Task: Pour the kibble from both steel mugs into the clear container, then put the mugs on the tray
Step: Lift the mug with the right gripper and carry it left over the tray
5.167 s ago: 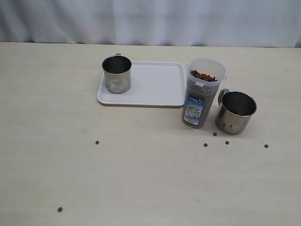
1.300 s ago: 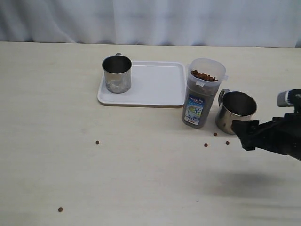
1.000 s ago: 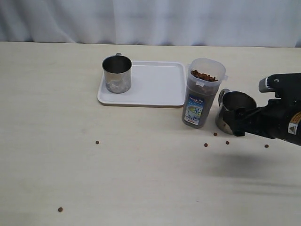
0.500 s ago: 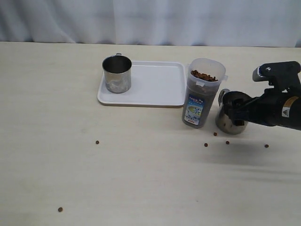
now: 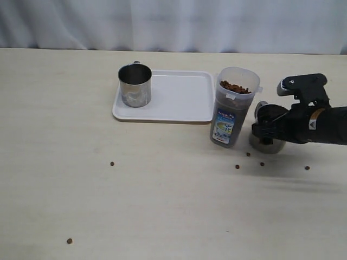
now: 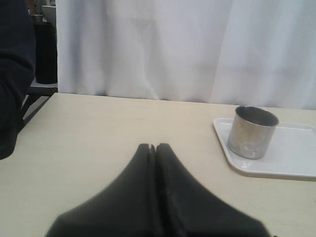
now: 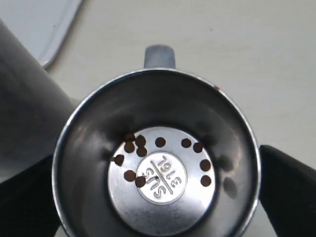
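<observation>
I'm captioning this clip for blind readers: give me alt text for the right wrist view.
Looking straight down into a steel mug with about a dozen brown kibble pellets on its bottom. The right gripper is open, with one black finger on either side of the mug.

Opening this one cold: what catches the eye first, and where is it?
The black right gripper stands out first, jaws wide on either side of the steel mug beside the clear container, right of the tray. Its wrist view shows about a dozen loose pellets on that mug's bottom. The container holds kibble nearly to its top, and stray pellets dot the table.
</observation>
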`<action>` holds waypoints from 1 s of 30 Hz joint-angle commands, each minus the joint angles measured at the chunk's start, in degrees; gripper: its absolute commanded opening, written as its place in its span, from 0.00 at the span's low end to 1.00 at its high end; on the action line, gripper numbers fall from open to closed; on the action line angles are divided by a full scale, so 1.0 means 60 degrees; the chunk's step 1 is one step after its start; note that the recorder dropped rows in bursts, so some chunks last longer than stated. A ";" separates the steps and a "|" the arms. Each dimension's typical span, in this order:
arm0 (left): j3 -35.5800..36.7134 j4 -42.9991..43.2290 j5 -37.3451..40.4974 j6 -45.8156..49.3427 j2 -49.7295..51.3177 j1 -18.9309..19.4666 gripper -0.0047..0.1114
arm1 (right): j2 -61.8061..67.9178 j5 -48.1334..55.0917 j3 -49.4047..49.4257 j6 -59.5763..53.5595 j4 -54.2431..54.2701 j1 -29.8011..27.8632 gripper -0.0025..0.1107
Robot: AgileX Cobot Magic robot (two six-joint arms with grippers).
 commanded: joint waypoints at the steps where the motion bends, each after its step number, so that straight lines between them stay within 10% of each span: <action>1: 0.0022 -0.0022 -0.0097 0.0023 -0.0025 -0.0062 0.04 | -0.0126 0.0543 -0.0044 -0.0033 0.0256 0.0007 0.42; 3: 0.0022 -0.0022 -0.0097 0.0023 -0.0025 -0.0062 0.04 | -0.0528 0.0504 -0.0044 -0.0108 0.0190 -0.0014 0.06; 20: 0.0022 -0.0022 -0.0097 0.0023 -0.0025 -0.0062 0.04 | -0.1224 0.1721 -0.3831 -0.0219 -0.0835 -0.0336 0.06; 30: 0.0022 -0.0022 -0.0097 0.0023 -0.0025 -0.0062 0.04 | 0.0273 0.2721 -0.6102 -0.0643 -0.0639 0.1757 0.06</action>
